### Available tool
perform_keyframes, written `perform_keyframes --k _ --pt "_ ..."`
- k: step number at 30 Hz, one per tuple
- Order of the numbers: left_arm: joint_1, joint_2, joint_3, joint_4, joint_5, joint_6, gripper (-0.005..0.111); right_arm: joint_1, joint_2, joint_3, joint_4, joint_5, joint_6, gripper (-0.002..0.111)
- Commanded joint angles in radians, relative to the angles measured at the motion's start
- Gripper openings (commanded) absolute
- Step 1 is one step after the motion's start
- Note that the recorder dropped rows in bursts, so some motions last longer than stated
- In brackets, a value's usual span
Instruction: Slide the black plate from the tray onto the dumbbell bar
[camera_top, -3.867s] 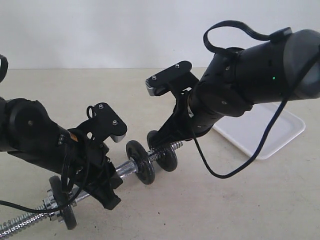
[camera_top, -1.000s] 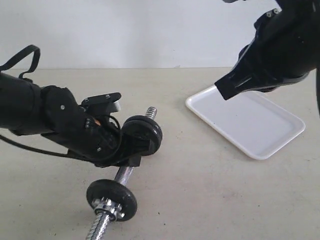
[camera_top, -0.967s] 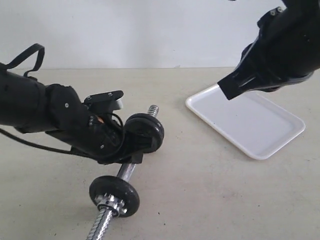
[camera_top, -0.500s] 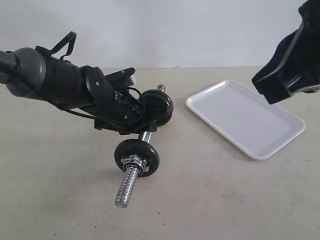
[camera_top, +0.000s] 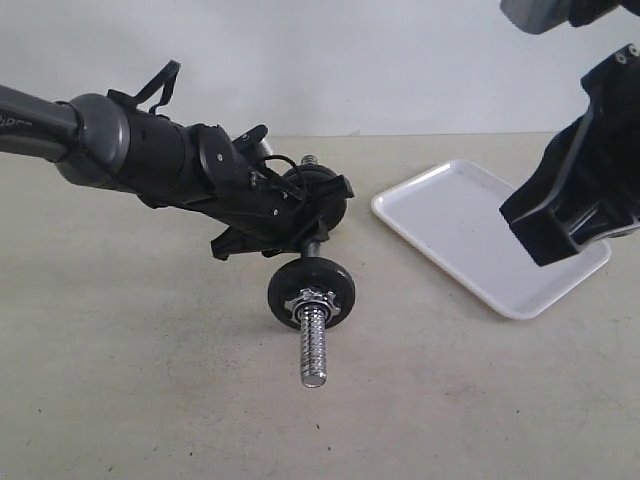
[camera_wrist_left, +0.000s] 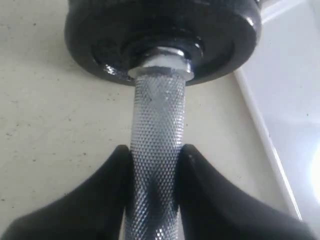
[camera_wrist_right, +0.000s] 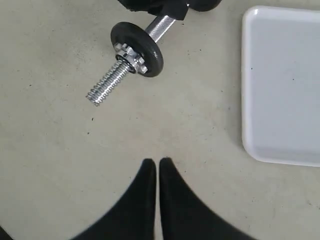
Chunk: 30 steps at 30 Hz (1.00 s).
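My left gripper (camera_top: 288, 235) is shut on the knurled middle of the dumbbell bar (camera_top: 314, 345), and its fingers (camera_wrist_left: 117, 172) press on both sides of the rod (camera_wrist_left: 157, 125). One black plate (camera_top: 310, 290) sits on the near threaded end behind a chrome star nut (camera_top: 312, 298). Another black plate (camera_top: 328, 200) sits on the far side of my grip, filling the top part of the left wrist view (camera_wrist_left: 165, 30). The white tray (camera_top: 450, 215) lies to the right with no disc on it. My right gripper (camera_top: 540, 235) hangs shut and holding nothing above the tray's right part, its tips together (camera_wrist_right: 158, 162).
The beige tabletop (camera_top: 150, 380) spreads around the bar. A pale wall (camera_top: 320, 60) runs behind the table. In the right wrist view the tray's rim (camera_wrist_right: 246, 100) lies to one side of the bar's near plate (camera_wrist_right: 140, 47) and threaded end (camera_wrist_right: 105, 85).
The left arm has swung the bar round, so its near threaded end now points toward the viewer. The right gripper has left the bar and now hangs, shut, over the tray.
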Motion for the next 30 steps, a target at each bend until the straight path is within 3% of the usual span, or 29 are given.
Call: perform_keyframes --k 1,15,30 --pt "-0.005 -0.044 -0.075 -0.035 -0.392 -0.032 0.004 -0.004 -0.006 0.006 0.013 -0.007 -0.021 0.0" --pt "-0.059 -0.042 -0.152 -0.035 -0.397 -0.032 0.004 -0.004 -0.006 0.006 0.042 -0.003 -0.045 0.0" --pt "-0.048 0.02 -0.152 -0.047 -0.495 -0.059 0.004 -0.004 -0.008 0.006 0.049 -0.003 -0.061 0.0"
